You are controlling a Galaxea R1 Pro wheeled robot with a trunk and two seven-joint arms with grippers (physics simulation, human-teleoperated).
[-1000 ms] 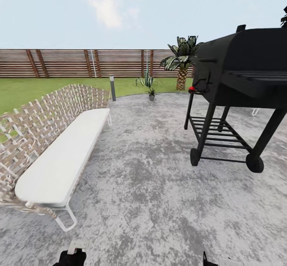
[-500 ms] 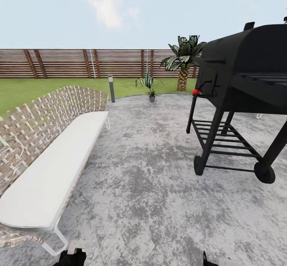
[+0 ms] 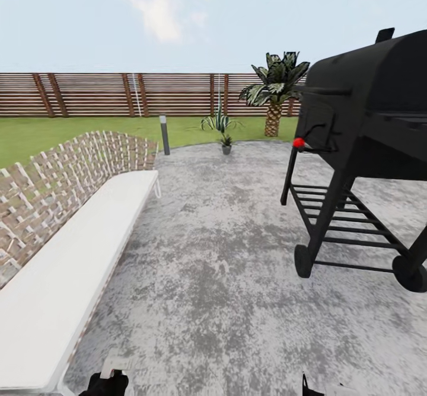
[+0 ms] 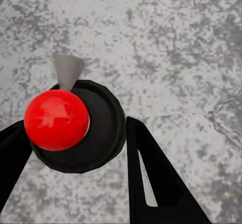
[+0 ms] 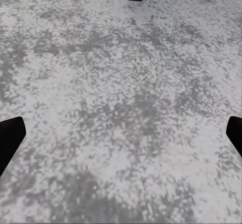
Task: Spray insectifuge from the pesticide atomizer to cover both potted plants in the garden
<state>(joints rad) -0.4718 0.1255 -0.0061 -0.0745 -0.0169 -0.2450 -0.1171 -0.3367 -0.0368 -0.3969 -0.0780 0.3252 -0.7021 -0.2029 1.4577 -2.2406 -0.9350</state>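
Rolling across the mottled grey paving (image 3: 225,277), and both my hands hang low over it. My right gripper (image 5: 126,126) is spread wide, fingers far apart with nothing but speckled stone between them.

My left gripper (image 4: 75,126) is the interesting one. A round black disc (image 4: 103,133) sits between its fingers (image 4: 151,173), with a glossy red ball (image 4: 56,119) on it and a small grey cone (image 4: 68,70) poking out past it. Is that the pesticide atomizer seen end-on, black end towards me? I reckon it may be, but no white body or green band shows, so I can't say, and I can't tell whether those fingers are clamped on it or just flanking it.

If it is the bottle, I'd expect it to be light, stiff and smooth-sided, apt to twist in a loose pinch. I'd take it across the middle of the body, nozzle pointing away from my palm.

Out beyond my left hand runs a woven bench (image 3: 71,230) with a white cushion. Beyond my right stands a black grill (image 3: 367,123). Far ahead of both hands, at the edge of the lawn (image 3: 71,132) by the slat fence (image 3: 107,93), is a small grey pot (image 3: 226,149). It's small, but I can tell it's one of the potted plants.
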